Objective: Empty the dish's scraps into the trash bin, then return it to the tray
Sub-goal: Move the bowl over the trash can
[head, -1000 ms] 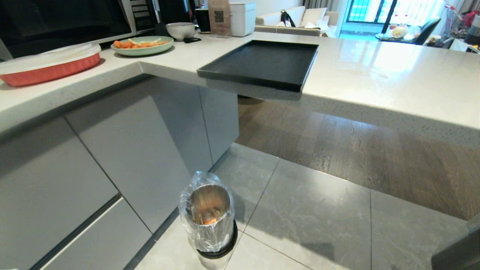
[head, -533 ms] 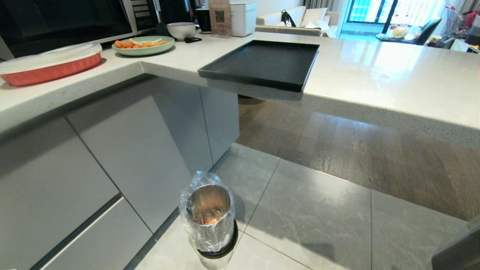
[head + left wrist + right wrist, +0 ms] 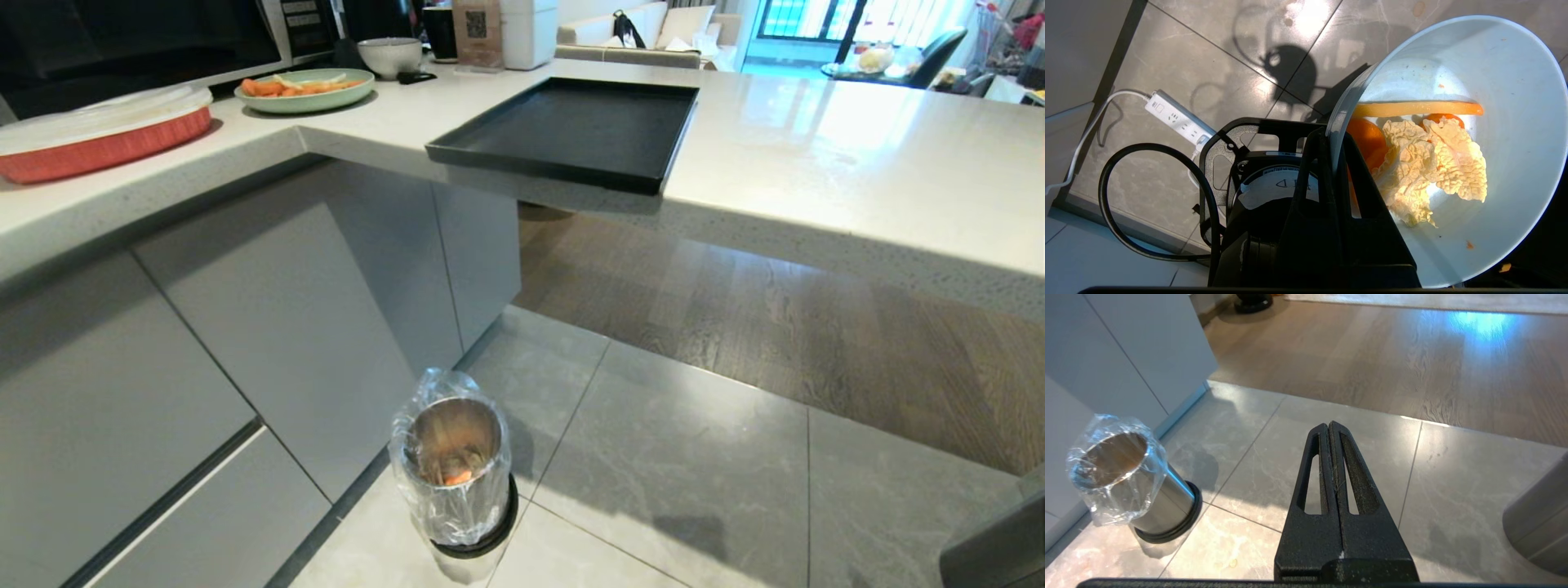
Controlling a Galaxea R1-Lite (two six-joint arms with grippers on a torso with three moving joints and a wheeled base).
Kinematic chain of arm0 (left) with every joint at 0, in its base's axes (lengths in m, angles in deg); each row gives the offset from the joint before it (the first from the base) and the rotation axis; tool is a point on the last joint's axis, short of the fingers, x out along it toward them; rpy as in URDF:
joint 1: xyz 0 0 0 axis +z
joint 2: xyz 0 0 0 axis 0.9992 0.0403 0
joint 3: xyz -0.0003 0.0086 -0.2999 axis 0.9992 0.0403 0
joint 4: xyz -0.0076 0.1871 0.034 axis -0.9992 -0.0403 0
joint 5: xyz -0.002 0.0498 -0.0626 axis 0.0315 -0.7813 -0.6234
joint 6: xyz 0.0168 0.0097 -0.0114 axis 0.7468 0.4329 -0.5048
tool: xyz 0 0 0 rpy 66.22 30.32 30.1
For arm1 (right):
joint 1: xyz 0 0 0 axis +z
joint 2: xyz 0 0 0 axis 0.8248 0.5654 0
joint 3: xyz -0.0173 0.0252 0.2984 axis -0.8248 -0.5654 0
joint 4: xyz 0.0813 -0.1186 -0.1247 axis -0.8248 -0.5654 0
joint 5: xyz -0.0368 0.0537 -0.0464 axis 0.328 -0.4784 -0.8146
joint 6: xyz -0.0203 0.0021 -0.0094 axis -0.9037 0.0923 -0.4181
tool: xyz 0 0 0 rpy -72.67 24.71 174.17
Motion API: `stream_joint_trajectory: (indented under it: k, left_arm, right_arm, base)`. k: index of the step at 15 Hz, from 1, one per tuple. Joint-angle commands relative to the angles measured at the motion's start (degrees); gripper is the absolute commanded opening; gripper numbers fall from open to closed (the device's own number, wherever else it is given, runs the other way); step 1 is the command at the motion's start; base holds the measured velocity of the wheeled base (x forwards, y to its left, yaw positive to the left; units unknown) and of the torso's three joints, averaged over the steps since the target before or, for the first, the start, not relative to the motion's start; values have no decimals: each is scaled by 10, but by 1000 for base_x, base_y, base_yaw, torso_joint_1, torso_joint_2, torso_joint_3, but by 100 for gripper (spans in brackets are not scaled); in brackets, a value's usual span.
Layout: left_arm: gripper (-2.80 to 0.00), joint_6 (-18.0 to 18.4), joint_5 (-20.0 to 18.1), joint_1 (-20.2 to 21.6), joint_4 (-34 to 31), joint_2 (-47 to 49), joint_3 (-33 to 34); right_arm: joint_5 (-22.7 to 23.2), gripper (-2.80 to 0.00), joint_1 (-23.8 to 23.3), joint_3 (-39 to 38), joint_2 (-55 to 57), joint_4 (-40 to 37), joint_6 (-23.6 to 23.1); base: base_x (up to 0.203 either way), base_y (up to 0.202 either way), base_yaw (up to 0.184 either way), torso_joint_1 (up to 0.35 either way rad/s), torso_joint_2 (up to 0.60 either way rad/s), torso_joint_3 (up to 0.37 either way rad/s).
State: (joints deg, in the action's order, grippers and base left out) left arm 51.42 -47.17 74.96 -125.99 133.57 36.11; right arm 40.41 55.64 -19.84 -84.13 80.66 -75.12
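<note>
The dish [image 3: 1474, 134] is held roughly upright over the floor tiles, its rim clamped by the left gripper [image 3: 1333, 163]. Scraps [image 3: 1429, 163] remain inside: one long stick, orange slices, pale leaves. The right gripper [image 3: 1329, 433] is pressed together, empty. One trash bin [image 3: 455, 482] and one tray [image 3: 571, 131] are seen.

Trash bin [image 3: 454, 478] mouth open; cabinet [image 3: 269, 327] close beside.
</note>
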Motion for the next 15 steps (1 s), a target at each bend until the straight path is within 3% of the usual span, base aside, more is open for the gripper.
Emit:
stream_joint_trajectory:
  k: [1,15]
  left_arm:
    - [-280,0,0,0,-3,-8,4]
    - [-280,0,1,-7,-4,-20,15]
  right_arm:
    - [0,-280,0,0,0,0,0]
    - [0,-280,0,0,0,0,0]
  base:
    - [0,0,0,2,2,-173]
    - [0,0,0,3,3,-195]
